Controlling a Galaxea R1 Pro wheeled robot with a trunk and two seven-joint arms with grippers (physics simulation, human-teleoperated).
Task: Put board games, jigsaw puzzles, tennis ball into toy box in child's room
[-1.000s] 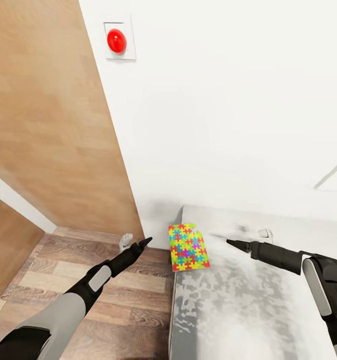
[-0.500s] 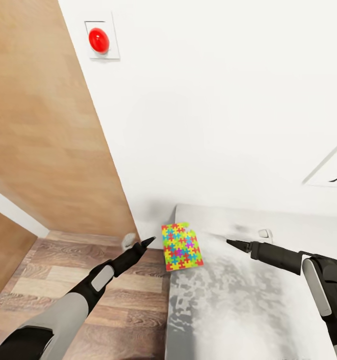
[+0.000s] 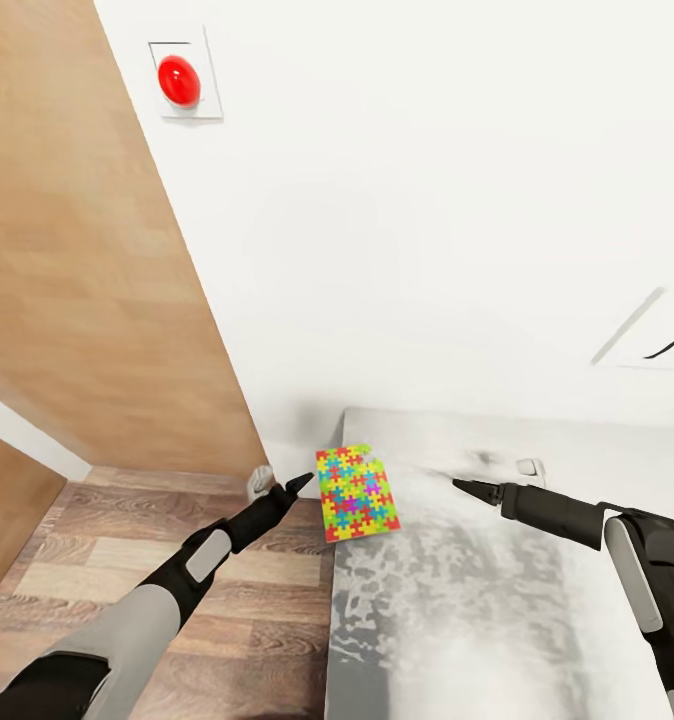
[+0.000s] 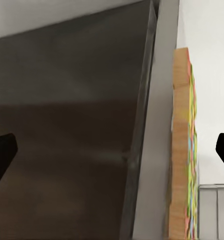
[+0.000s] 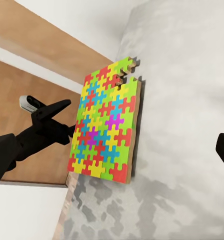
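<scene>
One jigsaw puzzle (image 3: 355, 492), a flat square of bright interlocking pieces, lies at the left end of the pale grey table (image 3: 497, 620) and slightly overhangs its edge. The right wrist view shows its face (image 5: 106, 131); the left wrist view shows it edge-on (image 4: 184, 150). My left gripper (image 3: 297, 484) hovers over the floor just left of the puzzle, open (image 4: 112, 150). Right of the puzzle, my right gripper (image 3: 465, 487) hangs above the tabletop pointing at it, also open (image 5: 112, 150). Neither gripper holds anything.
A white wall rises behind the table, with a red round button plate (image 3: 179, 80) high up. A wooden panel (image 3: 77, 300) stands left, over wood-plank floor (image 3: 247, 620). The small white object (image 3: 529, 466) above the table is part of my right gripper; a black silhouette picture (image 3: 672, 345) hangs at right.
The whole picture has shifted left and slightly up, so the camera has moved. The right arm keeps its pose, the left has moved slightly right, and the puzzle stays put on the table.
</scene>
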